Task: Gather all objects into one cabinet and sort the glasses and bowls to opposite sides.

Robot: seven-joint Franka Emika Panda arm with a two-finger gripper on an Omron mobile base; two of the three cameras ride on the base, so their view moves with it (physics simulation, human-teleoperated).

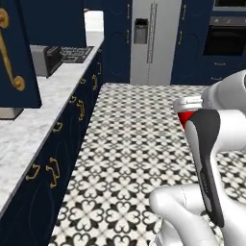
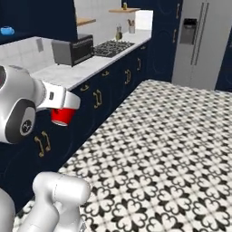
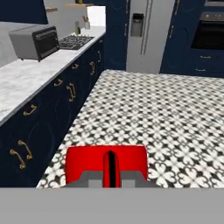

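The red mug [image 3: 106,168] sits right at the bottom of the hand view, its handle facing the camera, clamped in the gripper [image 3: 109,181], which is clenched on it. The mug is carried in the air above the patterned floor [image 3: 144,109], beside the navy base cabinets [image 3: 52,113] and about level with the marble counter [image 2: 68,72]. In the right base view the mug [image 2: 62,116] hangs under the white wrist, upright, in front of the gold-handled cabinet fronts. In the left base view a sliver of it [image 1: 184,118] peeks out behind the dark forearm cover. The arm is folded close to its base, elbow bent, hand pointing forward down the kitchen toward the fridge [image 3: 144,35]. A toaster oven [image 2: 72,50] stands on the counter, and a blue cup [image 2: 6,31] shows far left
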